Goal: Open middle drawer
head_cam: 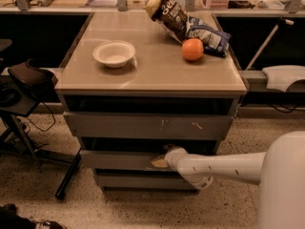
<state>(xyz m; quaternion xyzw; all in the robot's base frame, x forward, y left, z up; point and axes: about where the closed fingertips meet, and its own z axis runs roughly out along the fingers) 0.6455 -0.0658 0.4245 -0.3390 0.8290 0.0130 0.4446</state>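
The cabinet has three grey drawer fronts stacked under its top. The middle drawer (119,159) is the plain grey front below the scratched top drawer (143,126) and above the bottom drawer (143,181). It sticks out slightly, with a dark gap above it. My gripper (160,162) sits at the middle drawer's upper edge, right of centre, at the end of my white arm (219,167), which reaches in from the right. The wrist hides part of the drawer front.
On the cabinet top (152,75) stand a white bowl (114,53), an orange (192,49) and two snack bags (167,12). A black stool with a bag (26,80) stands at the left. My white body (283,185) fills the lower right. The floor is speckled.
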